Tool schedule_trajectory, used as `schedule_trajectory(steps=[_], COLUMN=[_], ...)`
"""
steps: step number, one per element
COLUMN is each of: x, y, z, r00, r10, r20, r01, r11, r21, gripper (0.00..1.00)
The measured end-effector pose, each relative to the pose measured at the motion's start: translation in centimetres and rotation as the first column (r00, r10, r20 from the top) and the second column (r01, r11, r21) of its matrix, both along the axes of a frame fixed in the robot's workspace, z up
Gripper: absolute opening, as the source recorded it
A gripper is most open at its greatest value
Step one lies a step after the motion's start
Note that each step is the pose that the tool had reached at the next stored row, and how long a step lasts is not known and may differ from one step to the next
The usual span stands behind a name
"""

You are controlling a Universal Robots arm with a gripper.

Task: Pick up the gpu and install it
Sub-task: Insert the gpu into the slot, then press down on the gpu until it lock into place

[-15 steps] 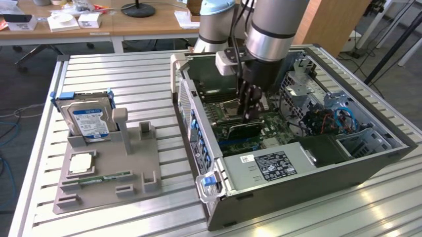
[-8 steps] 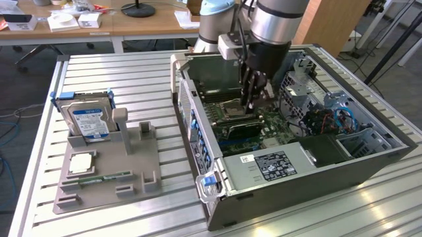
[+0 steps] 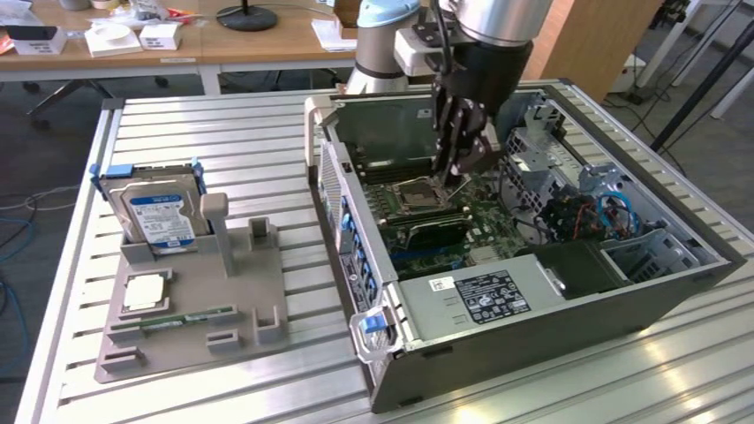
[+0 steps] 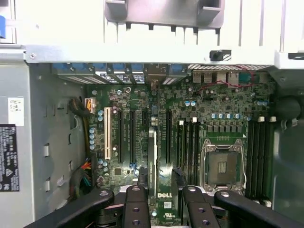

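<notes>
I have the gripper over the open computer case, well above the motherboard. Its fingers are partly closed above the gpu, which I see edge-on in the wrist view, standing upright among the expansion slots beside the white slot; whether it is seated I cannot tell. The empty CPU socket lies just beside it. On the tabletop, at the exterior view's left, a grey holder carries the hard drive and a green memory stick.
</notes>
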State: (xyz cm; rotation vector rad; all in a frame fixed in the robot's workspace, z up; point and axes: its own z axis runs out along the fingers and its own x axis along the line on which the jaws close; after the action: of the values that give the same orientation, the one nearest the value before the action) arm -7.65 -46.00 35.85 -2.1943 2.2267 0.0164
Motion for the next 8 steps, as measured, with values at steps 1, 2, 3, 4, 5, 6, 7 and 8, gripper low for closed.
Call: schedule_trajectory(steps=[1, 2, 3, 4, 5, 6, 7, 8], x=[0.00, 0.00, 0.00, 0.00, 0.00, 0.00, 0.00, 0.00], y=[0.00, 0.00, 0.00, 0.00, 0.00, 0.00, 0.00, 0.00], z=[0.25, 0.25, 0.25, 0.25, 0.25, 0.26, 0.26, 0.26], r00=[1.0000, 1.0000, 1.0000, 1.0000, 1.0000, 1.0000, 1.0000, 1.0000], r10=[0.000, 0.000, 0.000, 0.000, 0.000, 0.000, 0.000, 0.000], r20=[0.0000, 0.0001, 0.0001, 0.0001, 0.0001, 0.0000, 0.0000, 0.0000], r01=[0.000, 0.000, 0.000, 0.000, 0.000, 0.000, 0.000, 0.000], r11=[1.0000, 1.0000, 1.0000, 1.0000, 1.0000, 1.0000, 1.0000, 1.0000], r21=[-0.0002, 0.0002, 0.0002, 0.0002, 0.0001, 0.0001, 0.0001, 0.0000], gripper=[0.34, 0.34, 0.34, 0.34, 0.34, 0.34, 0.34, 0.34])
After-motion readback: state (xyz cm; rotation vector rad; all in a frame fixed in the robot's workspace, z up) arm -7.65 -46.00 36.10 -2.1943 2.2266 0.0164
